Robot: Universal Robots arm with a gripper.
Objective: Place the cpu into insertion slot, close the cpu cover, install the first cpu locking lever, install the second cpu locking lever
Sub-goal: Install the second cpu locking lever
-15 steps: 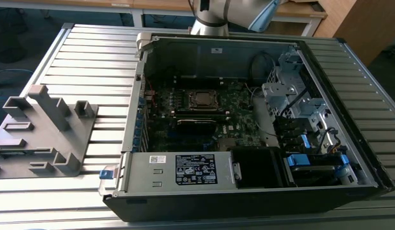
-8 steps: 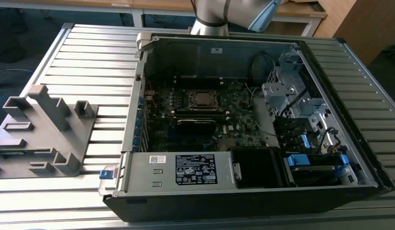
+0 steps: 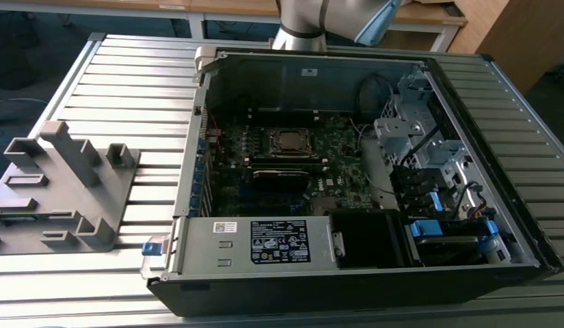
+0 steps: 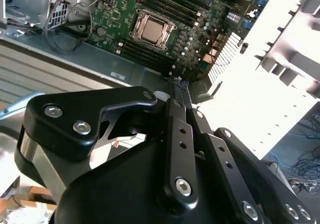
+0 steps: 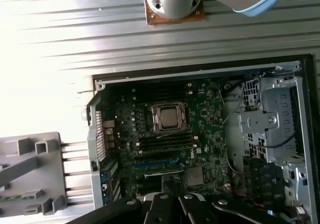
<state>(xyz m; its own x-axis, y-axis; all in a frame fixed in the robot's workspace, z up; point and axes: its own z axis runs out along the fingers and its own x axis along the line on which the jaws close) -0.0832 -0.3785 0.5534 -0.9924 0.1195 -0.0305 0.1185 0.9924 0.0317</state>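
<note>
- One robot arm (image 3: 309, 20) stands at the far edge of the grey metal bench (image 3: 126, 82).
- One big black computer case (image 3: 500, 225) lies open on the bench, so its inside shows.
- The green board (image 3: 332, 147) lies flat on the floor of the case.
- The cpu (image 3: 288, 142) sits in its slot near the middle of the board. Its top is dull silver-tan, and it lies flat.
- The cpu cover (image 4: 141, 19) is a small silver frame. It lies flat around the cpu, and the cpu top (image 4: 152, 30) shows through its open window.
- In the first wrist view the cpu (image 5: 171, 117) and the frame around it look the same way.
- The hand (image 4: 177, 84) is black. In the second wrist view it hangs high above the case, well apart from the cpu.
- Its two fingers (image 4: 176, 114) meet at the tips, so the hand is closed together. It touches nothing.
- A silver box with a black label (image 3: 254, 242) sits at the near side of the case.
- A grey plastic stand (image 3: 63, 191) sits on the bench, on the exterior view's left, beside the case.
- Blue clips (image 3: 450, 229) sit in the case corner on the exterior view's right.
</note>
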